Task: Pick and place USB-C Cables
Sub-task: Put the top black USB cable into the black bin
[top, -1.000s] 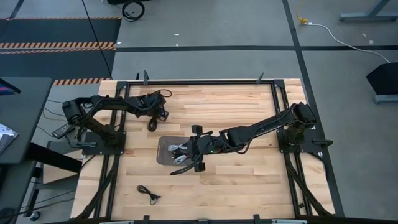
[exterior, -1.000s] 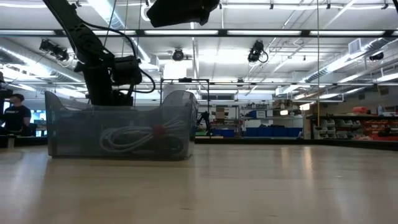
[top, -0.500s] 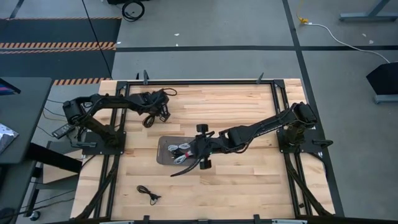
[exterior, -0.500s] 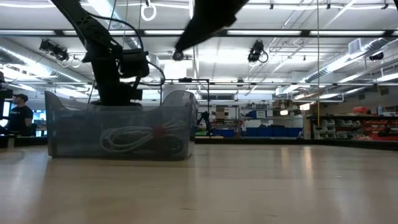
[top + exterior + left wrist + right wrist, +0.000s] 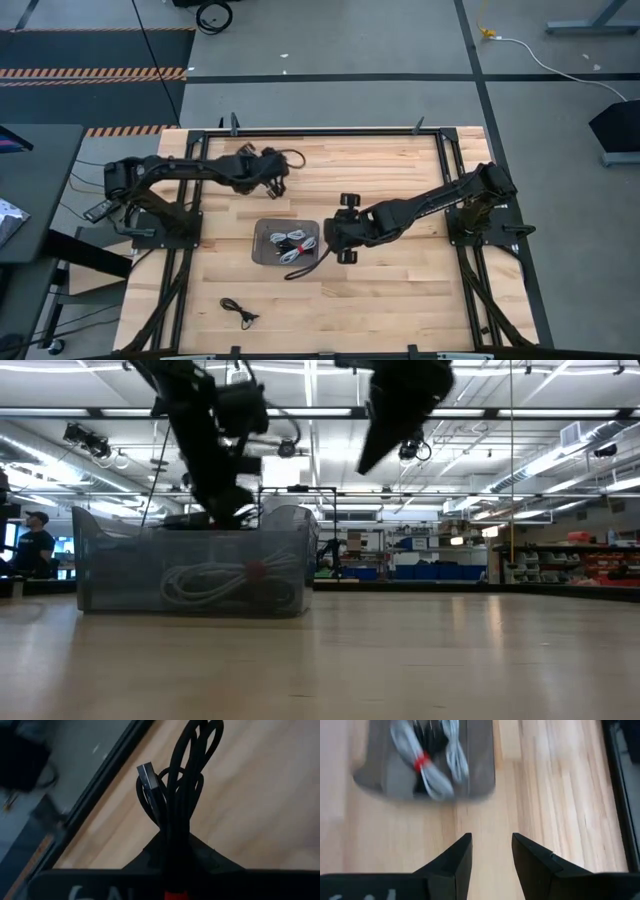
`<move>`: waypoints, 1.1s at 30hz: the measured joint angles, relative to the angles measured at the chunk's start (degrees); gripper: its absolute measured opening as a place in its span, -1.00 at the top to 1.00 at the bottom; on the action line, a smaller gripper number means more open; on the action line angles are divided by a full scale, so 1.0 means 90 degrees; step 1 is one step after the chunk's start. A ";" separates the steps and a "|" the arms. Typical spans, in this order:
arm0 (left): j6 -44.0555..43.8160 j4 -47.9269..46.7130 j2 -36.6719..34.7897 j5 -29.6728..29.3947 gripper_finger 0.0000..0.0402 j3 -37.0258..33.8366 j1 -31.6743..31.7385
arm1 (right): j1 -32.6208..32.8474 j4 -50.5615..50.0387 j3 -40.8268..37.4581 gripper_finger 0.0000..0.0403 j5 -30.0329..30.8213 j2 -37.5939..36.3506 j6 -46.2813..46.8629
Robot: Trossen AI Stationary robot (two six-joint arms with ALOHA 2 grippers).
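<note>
The step in hand looks like the carry: the left claw [image 5: 175,865] is clamped on a black cable bundle [image 5: 180,790], its loops and one metal plug sticking out past the fingers. To do it well, I judge the arm should bring the bundle squarely over the grey tray [image 5: 262,250] before lowering, keep the grip firm so the loose loops do not snag the tray wall, and release only once the bundle is inside.

Nearest on the surface [image 5: 400,290], one black cable [image 5: 238,311] lies alone, well apart from the tray. In the tray lie white cables, one with a red tie [image 5: 421,761], and a dark bundle.

The right claw [image 5: 491,851] hangs beside the tray, fingers parted and empty, arm stretched well above the surface. Farther off, the left arm reaches inward beyond the tray, raised.
</note>
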 joint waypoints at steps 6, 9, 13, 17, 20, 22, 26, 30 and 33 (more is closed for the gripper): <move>0.0043 -0.0204 0.0000 0.0407 0.79 0.0770 -0.0929 | 0.0060 -0.1788 0.0000 0.28 0.0102 -0.0128 0.0827; -0.0049 -0.0489 0.0000 0.0667 0.79 0.1204 -0.1389 | 0.0155 -0.2601 0.0000 0.28 0.0160 -0.0203 0.1410; -0.0257 -0.0973 -0.0007 0.1177 0.78 0.1618 -0.2053 | 0.0398 -0.3208 0.0000 0.28 0.0168 -0.0314 0.1928; -0.0338 -0.1155 -0.0007 0.1567 0.78 0.1855 -0.2712 | 0.0716 -0.3437 0.0002 0.28 0.0170 -0.0413 0.2264; -0.0339 -0.1042 -0.0007 0.1670 0.78 0.1994 -0.3105 | 0.0941 -0.3441 0.0002 0.28 0.0176 -0.0435 0.2394; -0.0313 -0.0982 -0.0007 0.1667 0.78 0.2007 -0.3304 | 0.1070 -0.3431 0.0002 0.28 0.0235 -0.0435 0.2444; -0.0123 -0.0943 0.0065 0.1665 0.78 0.2005 -0.3552 | 0.1226 -0.3351 0.0002 0.28 0.0282 -0.0435 0.2466; 0.0229 -0.0853 0.0416 0.1660 0.78 0.2005 -0.3656 | 0.1300 -0.3285 0.0002 0.28 0.0284 -0.0435 0.2466; 0.0482 -0.0620 0.0810 0.1665 0.78 0.2005 -0.3660 | 0.1333 -0.3231 0.0002 0.28 0.0284 -0.0435 0.2425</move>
